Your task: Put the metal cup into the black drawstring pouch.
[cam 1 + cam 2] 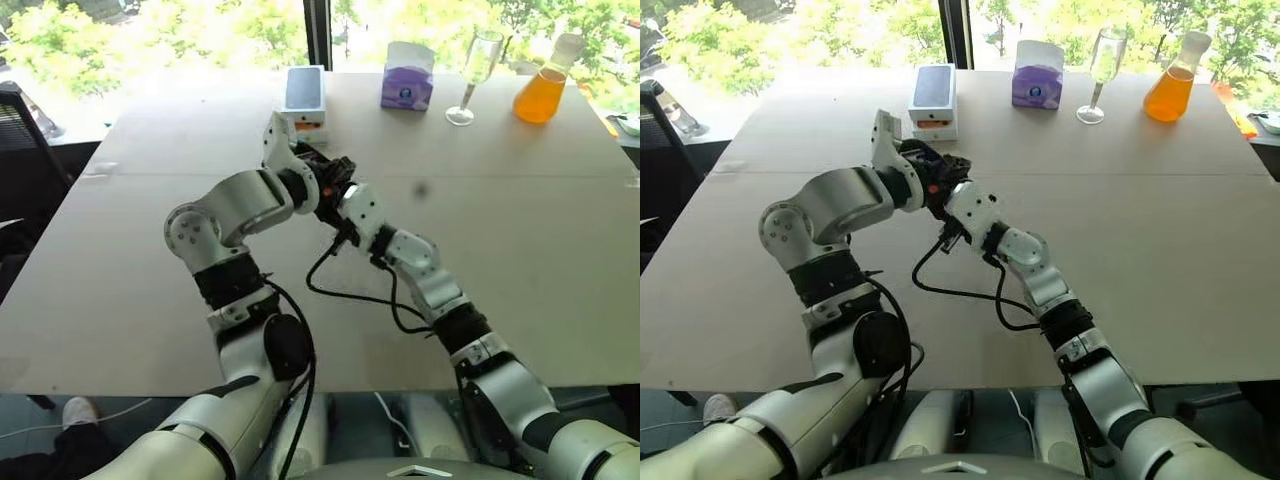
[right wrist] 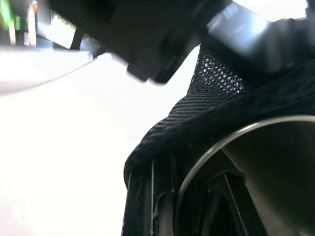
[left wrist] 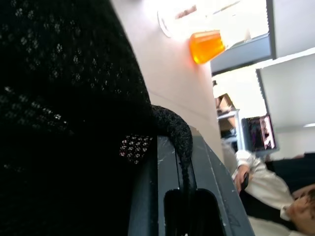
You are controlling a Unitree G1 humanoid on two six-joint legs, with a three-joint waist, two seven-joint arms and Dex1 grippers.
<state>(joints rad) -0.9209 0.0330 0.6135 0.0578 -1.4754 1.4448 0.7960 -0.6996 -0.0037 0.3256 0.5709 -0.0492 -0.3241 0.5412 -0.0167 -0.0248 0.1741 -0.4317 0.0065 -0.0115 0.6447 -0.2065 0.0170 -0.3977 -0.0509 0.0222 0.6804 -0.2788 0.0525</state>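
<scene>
Both tools meet above the middle of the worktop [image 1: 120, 300]: the left tool [image 1: 322, 178] is clamped on the black drawstring pouch [image 3: 59, 98], and the right tool [image 1: 338, 188] grips the metal cup's [image 2: 266, 172] rim. That pouch is soft, dotted mesh with a thick woven hem, draped around the cup's shiny round mouth; the steel wall gleams just under the fabric. Farther back stand a white box [image 1: 304, 95], a purple tissue box [image 1: 407, 77], a stemmed glass [image 1: 473, 76] and an orange-filled flask [image 1: 545, 82].
</scene>
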